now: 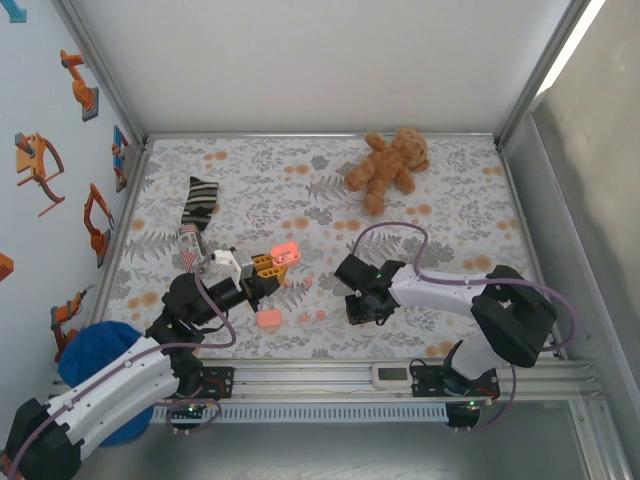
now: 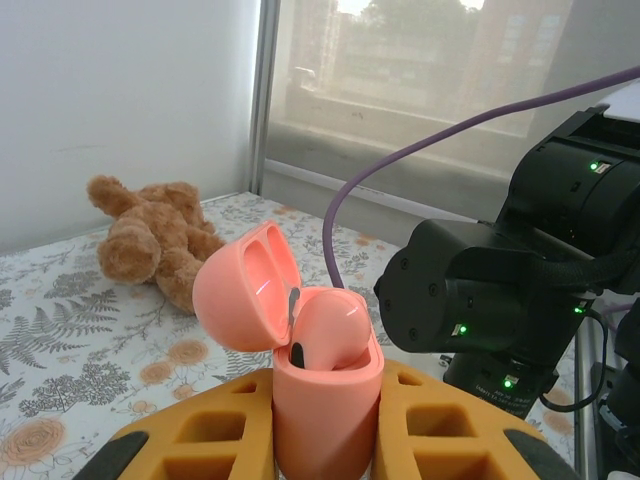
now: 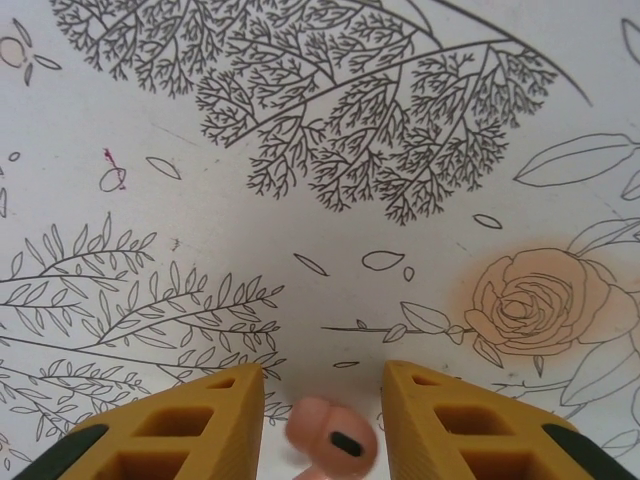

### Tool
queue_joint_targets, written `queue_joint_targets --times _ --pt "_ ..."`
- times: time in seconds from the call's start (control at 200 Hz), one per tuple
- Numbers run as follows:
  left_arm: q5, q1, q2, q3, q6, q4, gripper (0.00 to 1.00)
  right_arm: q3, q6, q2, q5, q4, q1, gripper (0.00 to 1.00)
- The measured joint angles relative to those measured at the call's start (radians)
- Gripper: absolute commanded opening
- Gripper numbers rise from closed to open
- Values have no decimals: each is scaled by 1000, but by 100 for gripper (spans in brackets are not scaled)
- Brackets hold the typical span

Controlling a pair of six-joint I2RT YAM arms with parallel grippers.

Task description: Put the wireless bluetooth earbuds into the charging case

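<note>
One charging case upright, lid leftward

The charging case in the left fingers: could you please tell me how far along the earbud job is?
Done: the open case, clamped in the left fingers, appears to hold one earbud. In hand: another earbud sits between the right fingers; grip unclear. Left: loose earbuds and a second case lie on the cloth.

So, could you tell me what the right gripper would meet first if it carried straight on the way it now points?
The right gripper points down at the floral cloth, fingers apart astride a pink earbud. It would likely meet that earbud, then the cloth; depth is unclear.
</note>
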Motion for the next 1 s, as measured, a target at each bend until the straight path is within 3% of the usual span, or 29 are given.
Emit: queue_joint_targets --times 1.002 --pt "0 0 -5 0 0 0 0 5 12 2 21 -62 32 35"
